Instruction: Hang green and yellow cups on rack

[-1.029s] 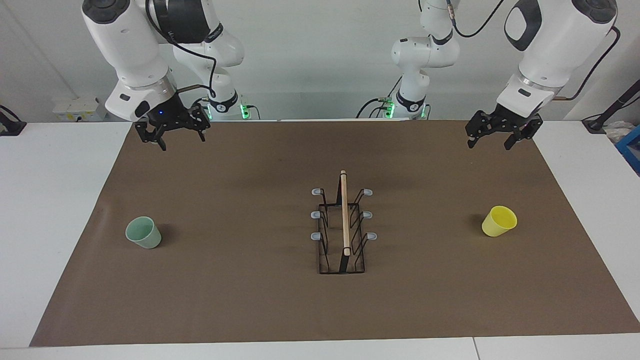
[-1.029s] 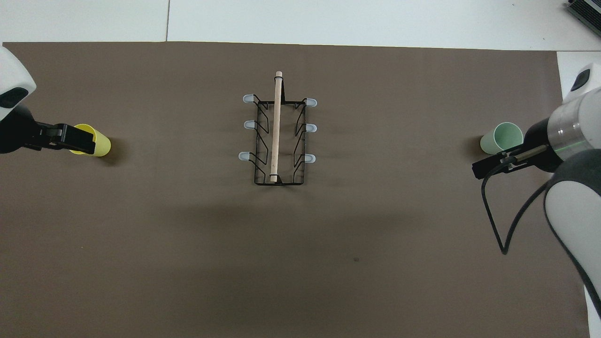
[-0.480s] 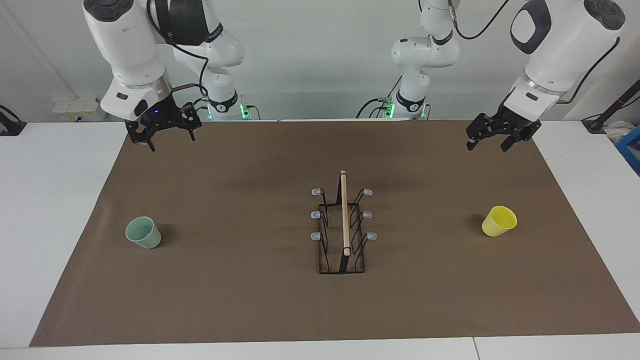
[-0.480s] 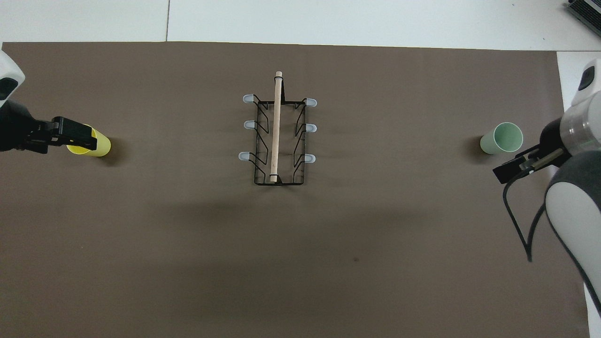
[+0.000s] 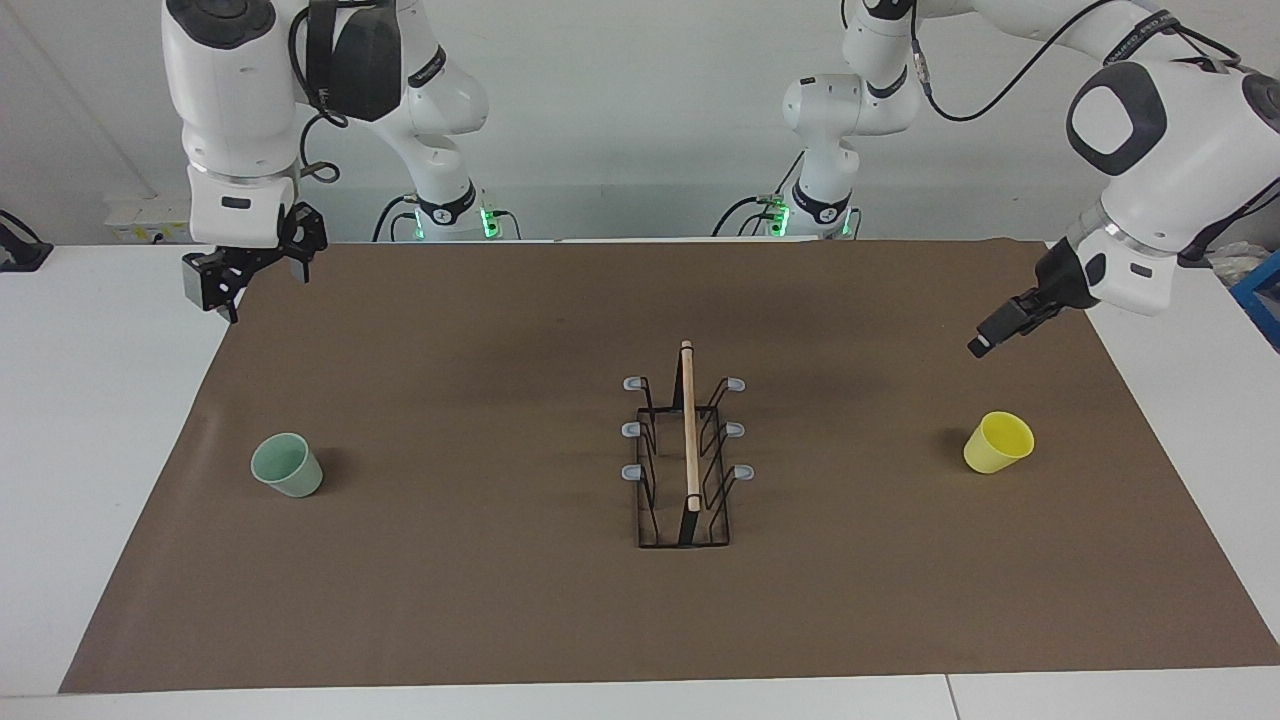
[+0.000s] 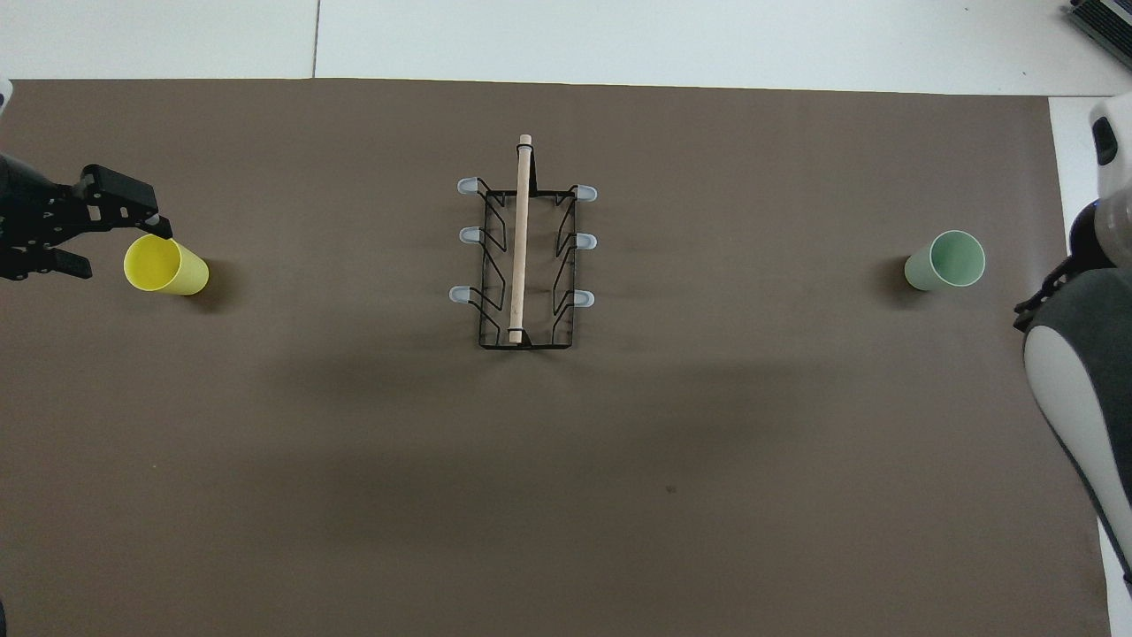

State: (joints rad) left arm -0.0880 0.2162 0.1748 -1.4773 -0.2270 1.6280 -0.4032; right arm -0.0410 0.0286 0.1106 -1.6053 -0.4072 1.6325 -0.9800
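The pale green cup point(image 5: 288, 466) point(image 6: 946, 260) stands upright on the brown mat toward the right arm's end. At the left arm's end the yellow cup point(image 5: 998, 442) point(image 6: 164, 265) stands upright. Midway between them is the black wire rack point(image 5: 688, 450) point(image 6: 523, 257) with its wooden rod and bare grey-tipped prongs. My left gripper point(image 5: 982, 345) point(image 6: 119, 248) hangs open and tilted in the air above the mat close to the yellow cup, touching nothing. My right gripper point(image 5: 265, 295) is open and empty, up over the mat's edge at its own end, well apart from the green cup.
The brown mat point(image 5: 480, 600) covers most of the white table point(image 5: 90, 400). In the overhead view the right arm's white body point(image 6: 1083, 398) covers the mat's edge beside the green cup.
The right gripper has swung outward toward the table's end. The left one turned, dropped lower and now sits above the mat by the yellow cup. Cups and rack have not moved.
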